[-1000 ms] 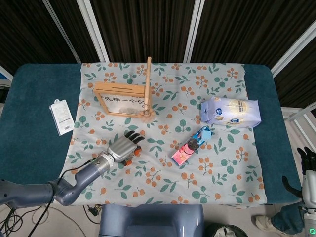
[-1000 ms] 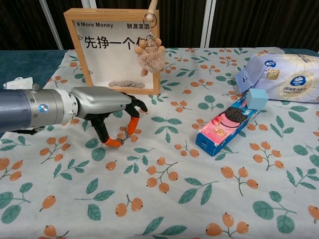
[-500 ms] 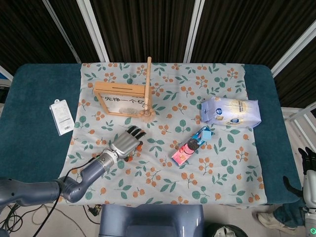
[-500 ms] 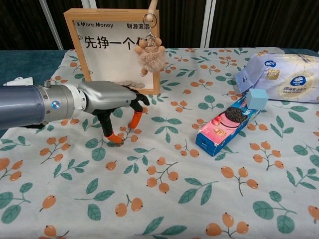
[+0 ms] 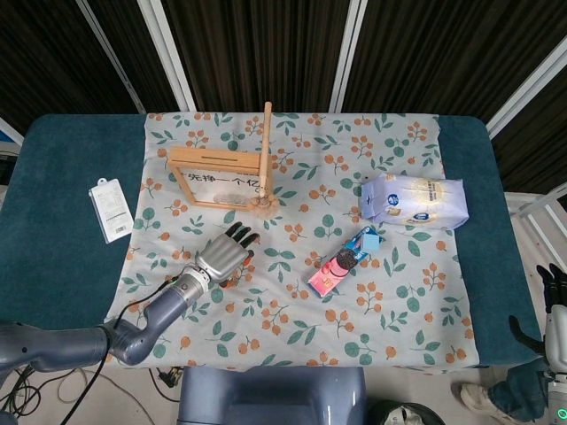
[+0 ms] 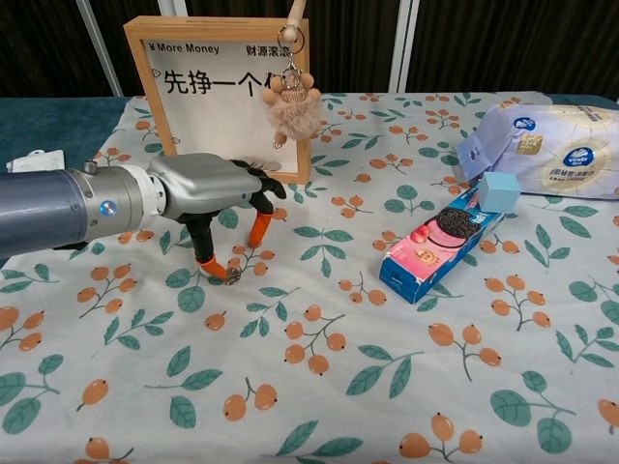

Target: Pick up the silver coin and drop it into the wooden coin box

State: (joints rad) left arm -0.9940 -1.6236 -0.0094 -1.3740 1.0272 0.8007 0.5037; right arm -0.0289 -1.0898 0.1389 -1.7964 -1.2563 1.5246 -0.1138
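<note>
Coin (image 6: 232, 278) beside spread left fingers (image 6: 207, 264).

The wooden coin box (image 6: 221, 92) has a white front panel with black print. Along the top in small type it reads "¥ More Money" on the left and Chinese characters on the right, partly hidden. Below, in large characters, it reads "先挣一个", with the next character covered by a fluffy keychain (image 6: 294, 104). Print on the white tissue pack (image 6: 544, 145) and the pink snack box (image 6: 435, 244) is too small to read.
</note>
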